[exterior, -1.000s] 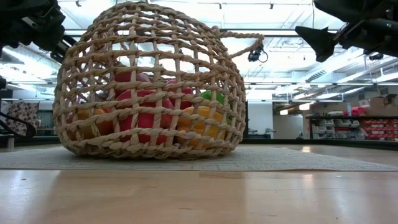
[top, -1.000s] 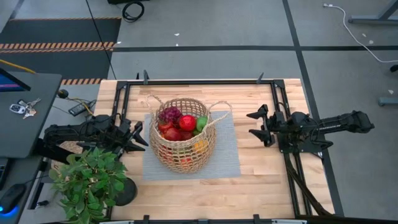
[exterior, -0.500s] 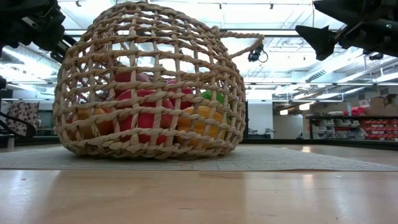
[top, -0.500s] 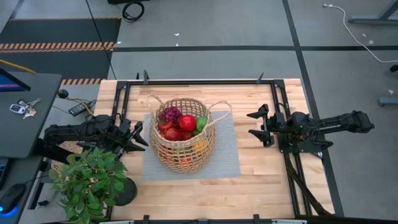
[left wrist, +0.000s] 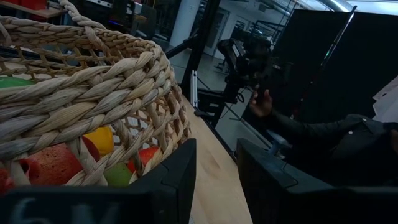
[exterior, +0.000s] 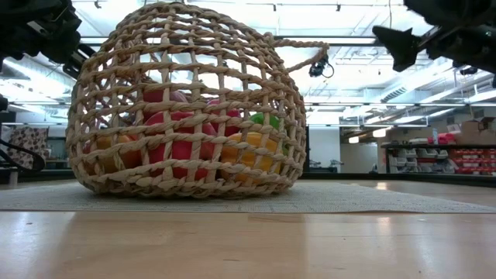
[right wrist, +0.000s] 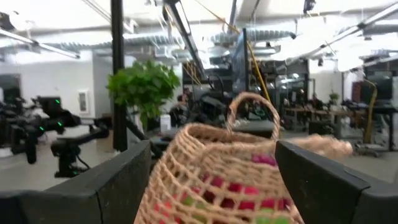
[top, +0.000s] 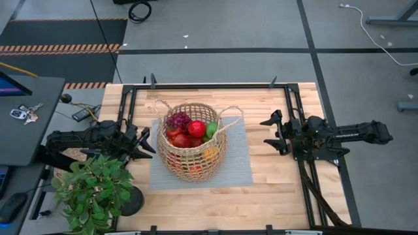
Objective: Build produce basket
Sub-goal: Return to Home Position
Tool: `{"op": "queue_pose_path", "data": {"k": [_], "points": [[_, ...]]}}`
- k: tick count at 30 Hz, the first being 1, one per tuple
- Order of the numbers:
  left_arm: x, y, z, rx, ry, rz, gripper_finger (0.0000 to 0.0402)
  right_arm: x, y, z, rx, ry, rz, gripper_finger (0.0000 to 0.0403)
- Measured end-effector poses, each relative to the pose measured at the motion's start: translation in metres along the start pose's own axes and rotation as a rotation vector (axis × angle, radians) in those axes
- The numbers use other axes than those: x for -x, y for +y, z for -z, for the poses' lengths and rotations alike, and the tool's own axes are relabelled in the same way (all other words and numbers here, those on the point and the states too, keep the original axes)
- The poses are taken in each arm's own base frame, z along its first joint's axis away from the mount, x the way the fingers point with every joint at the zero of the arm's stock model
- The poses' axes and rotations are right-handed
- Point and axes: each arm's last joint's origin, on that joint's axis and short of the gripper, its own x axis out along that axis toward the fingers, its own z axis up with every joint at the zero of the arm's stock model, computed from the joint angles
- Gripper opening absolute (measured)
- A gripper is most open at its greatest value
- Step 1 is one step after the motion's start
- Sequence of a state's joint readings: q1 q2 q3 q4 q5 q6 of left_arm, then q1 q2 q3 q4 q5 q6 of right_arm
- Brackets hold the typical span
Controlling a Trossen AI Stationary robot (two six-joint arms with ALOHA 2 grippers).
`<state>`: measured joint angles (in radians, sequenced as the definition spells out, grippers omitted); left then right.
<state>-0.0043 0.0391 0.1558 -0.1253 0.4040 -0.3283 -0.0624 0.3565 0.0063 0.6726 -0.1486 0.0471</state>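
Observation:
The tan wicker basket [top: 192,149] stands with its base on a grey mat [top: 238,170] in the middle of the table. It holds the produce [top: 191,130]: red apples, purple grapes, a green fruit, and orange and yellow pieces. My left gripper [top: 149,141] hangs level just left of the basket wall [left wrist: 81,81], its fingers [left wrist: 177,180] a narrow gap apart with nothing between them. My right gripper [top: 269,132] is wide open right of the basket [right wrist: 217,168], tilted slightly up, and is apart from it.
A potted green plant [top: 95,189] stands at the table's near left corner, beside my left arm. Black frame rails [top: 294,104] run along the table's edges. Bare wood [top: 215,205] lies between the mat and the near edge. A person's hand [left wrist: 261,102] shows beyond the table.
My right gripper has tipped upward a little and rolled slightly, staying wide open at the same spot right of the basket. The basket, the produce and my left gripper have kept still.

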Motion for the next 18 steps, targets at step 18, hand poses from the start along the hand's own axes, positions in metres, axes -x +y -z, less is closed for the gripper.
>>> {"op": "queue_pose_path", "data": {"k": [18], "points": [[0.000,0.000,0.000,0.000,0.000,0.000,0.0121,0.001,-0.005,0.014,0.110,0.146,0.086,0.0348]]}}
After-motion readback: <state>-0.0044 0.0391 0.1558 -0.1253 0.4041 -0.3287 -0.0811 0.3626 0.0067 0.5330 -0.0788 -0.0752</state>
